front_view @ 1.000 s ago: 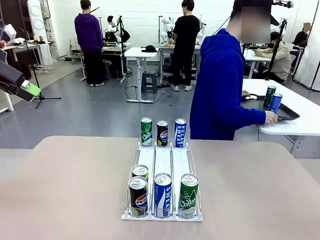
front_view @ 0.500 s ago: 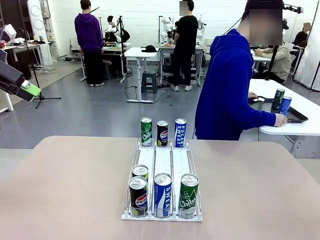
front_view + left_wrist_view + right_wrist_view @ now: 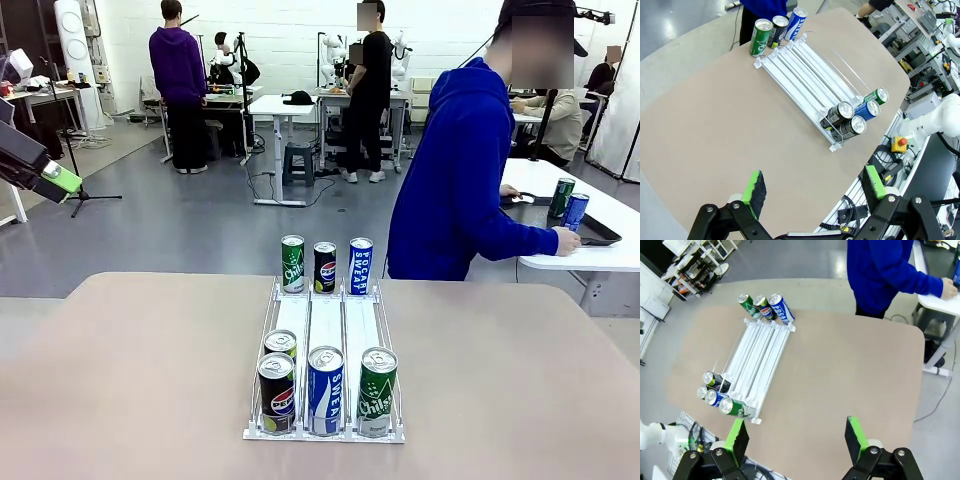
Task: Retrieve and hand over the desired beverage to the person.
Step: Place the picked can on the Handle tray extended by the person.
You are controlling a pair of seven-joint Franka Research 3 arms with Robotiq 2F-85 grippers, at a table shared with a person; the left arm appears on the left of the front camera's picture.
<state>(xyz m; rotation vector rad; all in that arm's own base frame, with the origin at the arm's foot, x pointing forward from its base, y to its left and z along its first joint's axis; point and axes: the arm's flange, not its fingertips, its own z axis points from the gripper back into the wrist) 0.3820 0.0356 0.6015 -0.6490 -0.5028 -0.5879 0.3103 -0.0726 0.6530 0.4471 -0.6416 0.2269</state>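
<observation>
Farther right now, the person (image 3: 462, 180) leaves seven cans in and just beyond the rack (image 3: 325, 330); both pincers gape empty.

We are seeing glossy metal cans (image 3: 325, 390) standing in a white plastic rack (image 3: 324, 322) on a matt, smooth tan table (image 3: 130, 380); the person (image 3: 460, 180) is wearing soft blue cloth.

A white-painted wall (image 3: 290, 40) closes the far end of the room across the top of the frame. Below it, a glossy grey floor (image 3: 200, 225) reflects overhead light. White workbenches (image 3: 280, 108) stand at upper centre, a grey stool (image 3: 298, 160) beneath, and another white table (image 3: 590, 245) at right edge.
</observation>
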